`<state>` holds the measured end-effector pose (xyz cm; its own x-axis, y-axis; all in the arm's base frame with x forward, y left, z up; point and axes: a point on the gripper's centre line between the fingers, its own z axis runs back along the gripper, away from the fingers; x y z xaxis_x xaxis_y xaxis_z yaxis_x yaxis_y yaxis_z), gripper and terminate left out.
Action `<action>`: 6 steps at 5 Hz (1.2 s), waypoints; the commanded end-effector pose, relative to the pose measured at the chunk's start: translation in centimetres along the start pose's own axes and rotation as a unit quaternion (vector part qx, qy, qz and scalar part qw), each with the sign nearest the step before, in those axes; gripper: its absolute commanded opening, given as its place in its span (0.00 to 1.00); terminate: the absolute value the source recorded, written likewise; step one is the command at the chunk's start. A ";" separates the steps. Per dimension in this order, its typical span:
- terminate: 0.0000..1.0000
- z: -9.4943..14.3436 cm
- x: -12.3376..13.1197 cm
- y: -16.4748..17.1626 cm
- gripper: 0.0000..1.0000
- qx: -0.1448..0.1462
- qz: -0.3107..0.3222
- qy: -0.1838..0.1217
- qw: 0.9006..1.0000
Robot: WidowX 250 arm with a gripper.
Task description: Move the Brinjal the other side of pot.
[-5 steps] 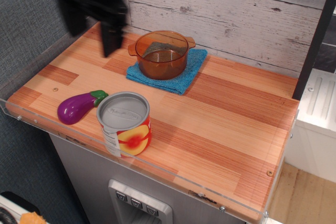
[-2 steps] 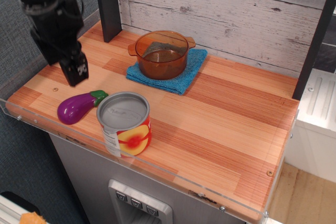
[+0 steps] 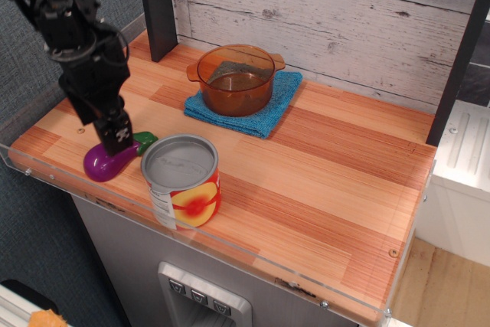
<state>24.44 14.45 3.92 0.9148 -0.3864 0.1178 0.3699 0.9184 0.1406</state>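
Observation:
The purple Brinjal [image 3: 103, 163] with its green stem cap [image 3: 145, 141] lies on the wooden table near the front left edge, just left of the can. The amber-brown pot [image 3: 236, 78] stands on a blue cloth [image 3: 277, 101] at the back middle. My black gripper [image 3: 116, 137] has come down from the upper left and sits right over the middle of the Brinjal, covering part of it. Its fingers are seen end-on, so I cannot tell how far apart they stand or whether they touch the Brinjal.
A silver-topped can [image 3: 181, 180] with a yellow-red label stands right of the Brinjal, close to the gripper. A dark post [image 3: 157, 5] rises at the back left, another [image 3: 459, 51] at the right. A clear plastic lip [image 3: 230, 254] runs along the table's front edge.
The gripper has swung from the back left by the post forward and down, and now sits over the Brinjal. The Brinjal, can and pot have not moved.

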 end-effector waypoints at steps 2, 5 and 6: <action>0.00 -2.7 0.1 -0.2 1.00 -0.008 0.000 0.018 1.000; 0.00 -1.8 0.1 0.4 0.00 0.009 0.028 0.019 0.999; 0.00 1.3 0.5 1.3 0.00 0.022 0.041 0.006 0.999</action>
<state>24.41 14.80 4.10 0.9494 -0.3027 0.0841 0.2902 0.9474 0.1347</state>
